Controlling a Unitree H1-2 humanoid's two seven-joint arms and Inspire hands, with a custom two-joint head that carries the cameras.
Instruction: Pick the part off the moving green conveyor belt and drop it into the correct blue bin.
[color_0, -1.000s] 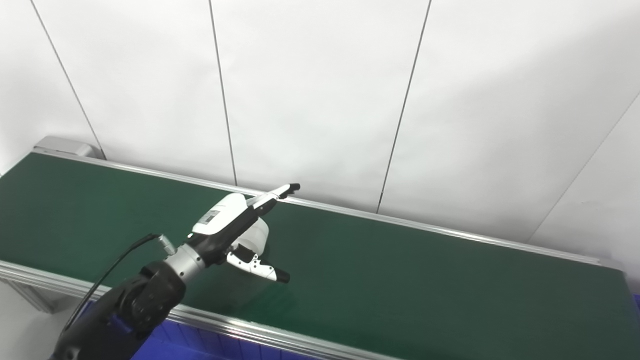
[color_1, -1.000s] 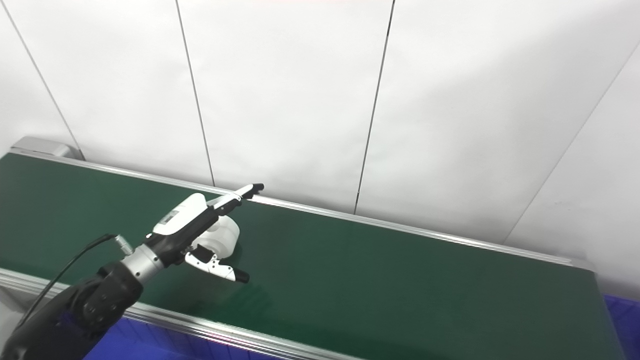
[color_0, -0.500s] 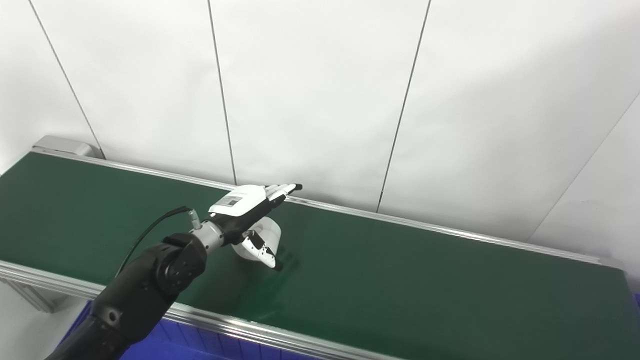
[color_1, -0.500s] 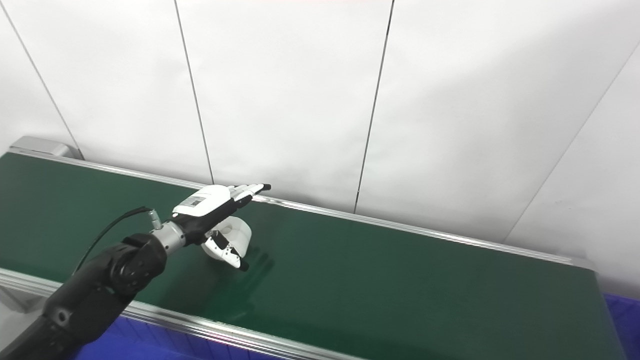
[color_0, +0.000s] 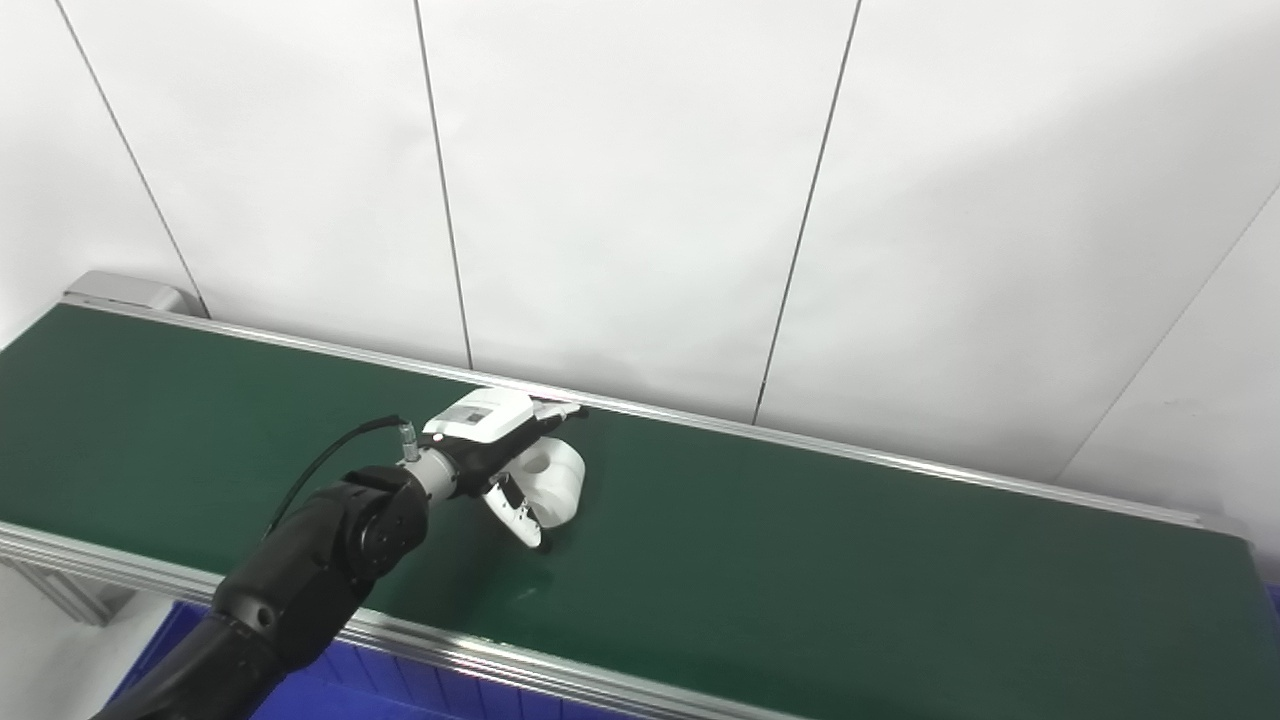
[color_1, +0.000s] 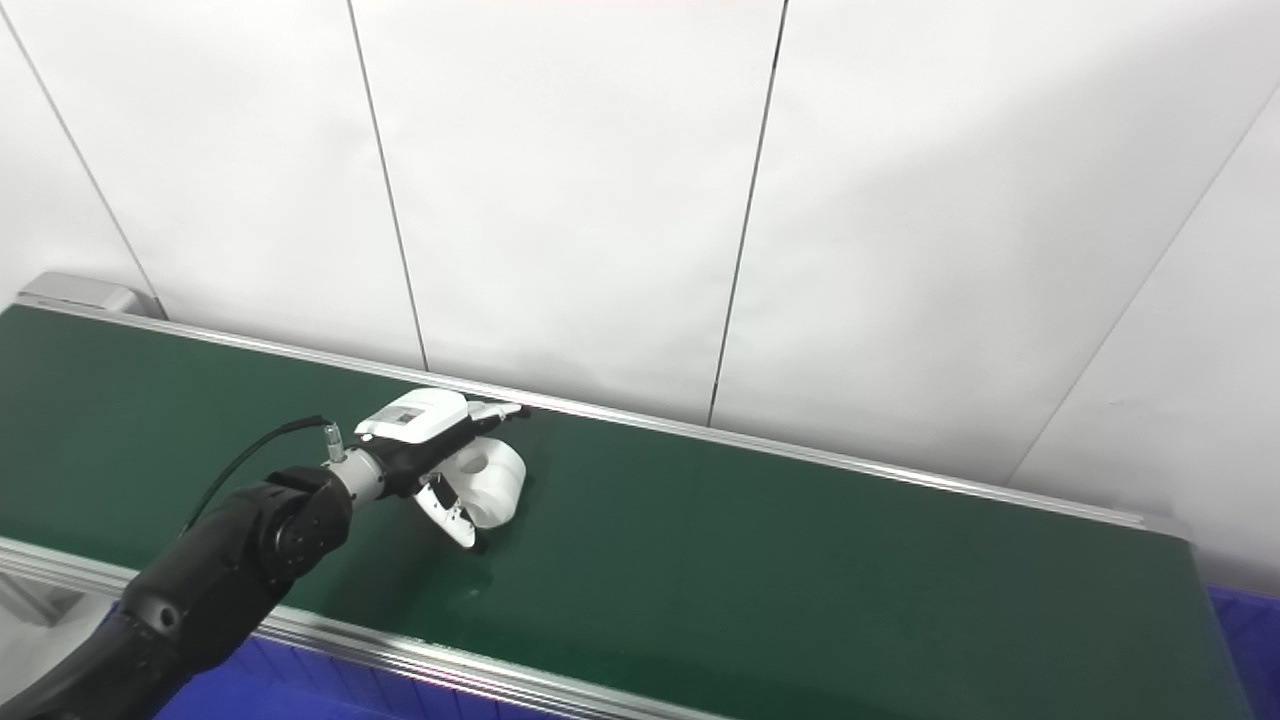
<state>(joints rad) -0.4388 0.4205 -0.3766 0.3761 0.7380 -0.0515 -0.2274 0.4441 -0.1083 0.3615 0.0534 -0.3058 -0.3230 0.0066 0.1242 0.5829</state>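
left robot hand (color_0: 505, 450) | fingers apart around white part (color_0: 553, 481) | belt (color_0: 800, 560) | hand label unreadable

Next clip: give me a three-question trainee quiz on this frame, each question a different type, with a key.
1. True or false: the white part lies on the green belt.
2. Which hand is at the part? A. left hand B. right hand C. both
3. Fill in: the part is a white cylinder with a round ____ in its top face.

Key
1. True. It rests on the belt, with the hand's fingers above it and its thumb on the near side.
2. A. Only the arm entering from the left shows; the right hand is out of view.
3. Hole.
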